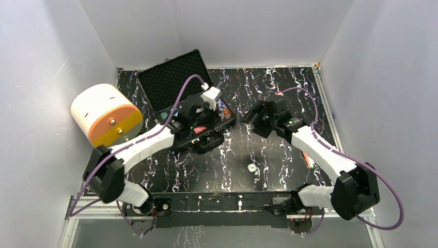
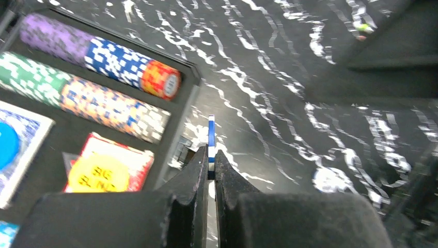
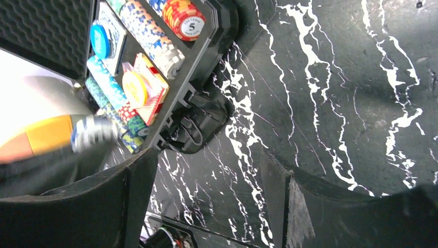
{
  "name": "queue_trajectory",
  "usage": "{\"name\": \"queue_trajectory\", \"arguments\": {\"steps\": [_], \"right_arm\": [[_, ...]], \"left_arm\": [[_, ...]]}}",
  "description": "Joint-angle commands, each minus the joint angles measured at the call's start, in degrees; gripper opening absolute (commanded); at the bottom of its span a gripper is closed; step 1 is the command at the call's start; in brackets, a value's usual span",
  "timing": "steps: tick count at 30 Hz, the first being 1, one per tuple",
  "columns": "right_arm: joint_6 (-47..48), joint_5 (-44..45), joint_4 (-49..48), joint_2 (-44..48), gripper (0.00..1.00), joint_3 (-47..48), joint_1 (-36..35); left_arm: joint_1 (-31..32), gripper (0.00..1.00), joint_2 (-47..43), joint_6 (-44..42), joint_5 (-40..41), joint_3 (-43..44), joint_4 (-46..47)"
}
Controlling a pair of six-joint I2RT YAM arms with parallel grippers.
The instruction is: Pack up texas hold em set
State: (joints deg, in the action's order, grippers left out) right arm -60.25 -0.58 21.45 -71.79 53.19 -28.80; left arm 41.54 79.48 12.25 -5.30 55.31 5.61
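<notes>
The black hard case [image 1: 173, 82] lies open at the back left, its foam lid up. Its tray [image 2: 62, 142] holds rows of multicoloured poker chips [image 2: 116, 59], a card deck [image 2: 135, 161] and the yellow button [image 2: 98, 174]. My left gripper [image 2: 211, 155] is shut on a blue-and-white chip [image 2: 211, 132], held edge-on just outside the tray's latch-side rim. It hovers over the case's near side in the top view [image 1: 202, 124]. My right gripper [image 3: 206, 206] is open and empty, over the table right of the case [image 1: 256, 118]. The tray [image 3: 204, 39], button [image 3: 135, 88] and case handle [image 3: 199, 124] also show in the right wrist view.
A big white-and-orange cylinder [image 1: 106, 114] stands left of the case. One loose pale chip [image 1: 251, 168] lies on the black marbled table in front of the arms. A thin orange pen [image 1: 307, 159] lies beside my right forearm. White walls enclose the table on three sides.
</notes>
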Motion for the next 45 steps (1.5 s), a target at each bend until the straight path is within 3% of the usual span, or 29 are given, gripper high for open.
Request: {"name": "queue_trajectory", "arguments": {"steps": [1, 9, 15, 34, 45], "right_arm": [[4.32, 0.27, 2.33, 3.26, 0.80, -2.76, 0.06], [2.42, -1.20, 3.62, 6.46, 0.79, -9.65, 0.06], [1.89, -1.43, 4.56, 6.59, 0.79, -10.39, 0.08], [2.15, -0.73, 6.21, 6.66, 0.79, -10.30, 0.06], [2.20, -0.83, 6.09, 6.59, 0.78, -10.21, 0.05]], "left_arm": [[-3.42, 0.00, 9.82, -14.57, -0.14, 10.17, -8.84], [-5.58, 0.00, 26.95, -22.97, 1.59, 26.55, -12.75], [-5.68, 0.00, 32.34, -24.26, 1.32, 30.57, -12.48], [-5.68, 0.00, 32.26, -25.30, -9.84, 28.85, -14.68], [-5.68, 0.00, 31.38, -24.48, -9.61, 29.01, -15.01]]}}
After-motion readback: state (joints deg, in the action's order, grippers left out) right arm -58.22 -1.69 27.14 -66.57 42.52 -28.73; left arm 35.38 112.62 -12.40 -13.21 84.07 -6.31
